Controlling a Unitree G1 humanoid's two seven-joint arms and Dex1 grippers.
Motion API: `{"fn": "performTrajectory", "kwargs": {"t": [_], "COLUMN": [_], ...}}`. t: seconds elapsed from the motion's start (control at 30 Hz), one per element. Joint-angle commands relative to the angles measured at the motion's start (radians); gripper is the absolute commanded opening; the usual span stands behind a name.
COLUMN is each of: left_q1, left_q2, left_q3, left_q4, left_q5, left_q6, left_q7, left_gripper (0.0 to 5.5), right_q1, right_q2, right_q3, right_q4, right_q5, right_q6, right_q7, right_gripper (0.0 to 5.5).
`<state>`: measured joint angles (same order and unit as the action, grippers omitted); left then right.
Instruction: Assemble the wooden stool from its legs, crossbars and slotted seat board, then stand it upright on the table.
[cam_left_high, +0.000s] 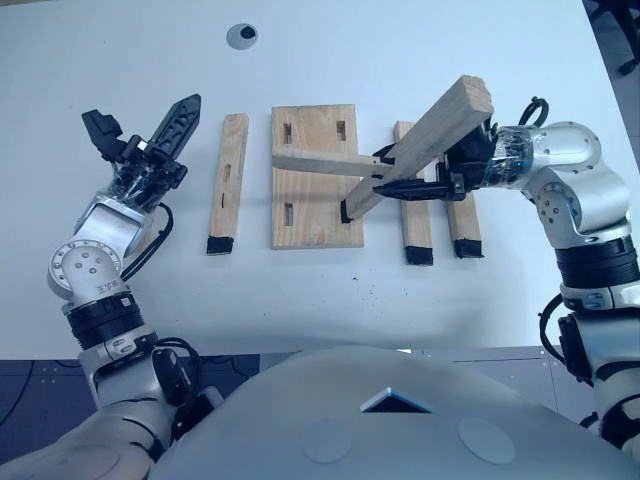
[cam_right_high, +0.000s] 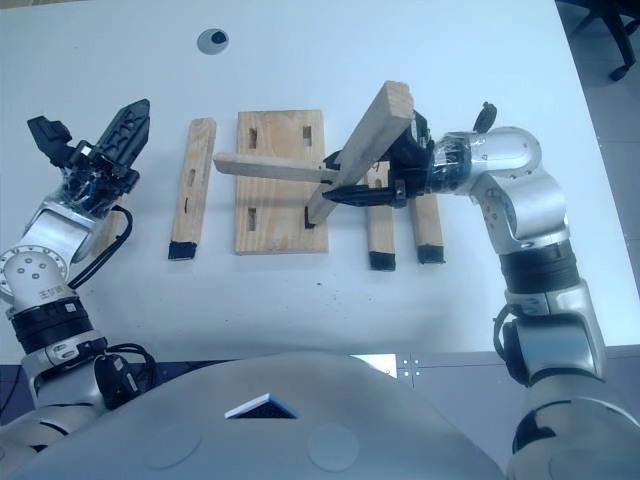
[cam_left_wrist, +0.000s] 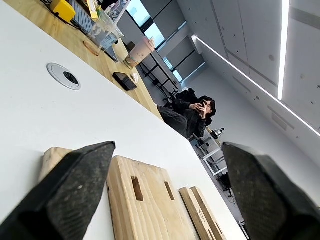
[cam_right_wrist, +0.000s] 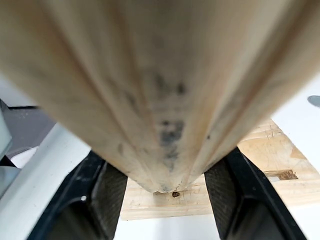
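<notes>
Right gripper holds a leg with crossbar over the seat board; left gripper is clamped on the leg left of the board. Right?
Not quite: the left gripper is open and empty, clear of the flat leg, per the left eye view. The right gripper does hold the tilted leg with crossbar over the seat board.

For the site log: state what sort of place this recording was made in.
Probably an open office or lab workspace: a white table with a round cable grommet, a wooden desk carrying a drink cup behind it, and a high ceiling with a strip light.
</notes>
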<state>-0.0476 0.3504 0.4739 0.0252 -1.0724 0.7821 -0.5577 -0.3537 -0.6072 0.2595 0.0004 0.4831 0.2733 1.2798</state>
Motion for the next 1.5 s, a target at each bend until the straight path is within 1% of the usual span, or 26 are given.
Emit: {"fn": "performTrajectory", "kwargs": {"t": [0.03,0.13,0.23,0.3,0.4,0.47,0.57,0.67,0.77,0.83,0.87,1.0,1.1,1.3,1.5], "left_q1": [0.014,0.018,0.017,0.011,0.006,0.004,0.001,-0.007,-0.018,-0.022,-0.023,-0.028,-0.023,-0.019,-0.014], "left_q2": [-0.011,-0.020,-0.036,-0.041,-0.043,-0.041,-0.039,-0.041,-0.045,-0.042,-0.041,-0.036,-0.034,-0.034,-0.039], "left_q3": [-0.010,-0.008,-0.012,-0.015,-0.009,-0.007,-0.001,-0.004,-0.008,-0.011,-0.011,-0.011,-0.005,-0.006,-0.007], "left_q4": [-0.023,-0.027,-0.031,-0.025,-0.008,0.001,0.007,0.004,0.003,0.008,0.010,0.015,0.011,0.007,0.002], "left_q5": [0.026,0.026,0.027,0.030,0.042,0.046,0.047,0.050,0.054,0.059,0.060,0.064,0.066,0.066,0.063], "left_q6": [-0.017,-0.023,-0.032,-0.041,-0.050,-0.055,-0.057,-0.060,-0.062,-0.064,-0.065,-0.067,-0.065,-0.060,-0.062], "left_q7": [0.016,0.022,0.028,0.029,0.025,0.026,0.025,0.029,0.030,0.028,0.027,0.031,0.037,0.049,0.056], "left_gripper": [3.89,3.89,3.89,3.89,3.89,3.89,3.89,3.89,3.89,3.89,3.89,3.89,3.89,3.89,3.89], "right_q1": [0.028,-0.017,-0.068,-0.076,-0.048,-0.019,-0.024,-0.030,-0.035,-0.017,-0.002,0.116,0.198,0.237,0.173], "right_q2": [-0.090,-0.096,-0.110,-0.116,-0.158,-0.202,-0.243,-0.245,-0.200,-0.198,-0.203,-0.198,-0.189,-0.177,-0.167], "right_q3": [0.136,0.177,0.224,0.229,0.234,0.198,0.116,0.075,0.046,0.051,0.059,0.061,0.053,0.004,-0.110], "right_q4": [-0.039,-0.148,-0.215,-0.223,-0.207,-0.228,-0.249,-0.234,-0.194,-0.181,-0.182,-0.206,-0.226,-0.241,-0.231], "right_q5": [-0.222,-0.184,-0.167,-0.158,-0.173,-0.111,-0.006,0.027,0.019,-0.023,-0.054,-0.212,-0.272,-0.228,-0.006], "right_q6": [0.140,0.358,0.468,0.494,0.465,0.464,0.484,0.438,0.397,0.326,0.277,0.021,-0.097,-0.105,0.070], "right_q7": [-0.096,-0.155,-0.183,-0.191,-0.182,-0.119,-0.060,-0.029,-0.052,-0.057,-0.058,-0.126,-0.161,-0.176,-0.129], "right_gripper": [2.06,2.05,2.05,2.05,2.05,2.05,2.05,2.05,2.05,2.05,2.41,3.07,3.07,3.07,3.07]}}
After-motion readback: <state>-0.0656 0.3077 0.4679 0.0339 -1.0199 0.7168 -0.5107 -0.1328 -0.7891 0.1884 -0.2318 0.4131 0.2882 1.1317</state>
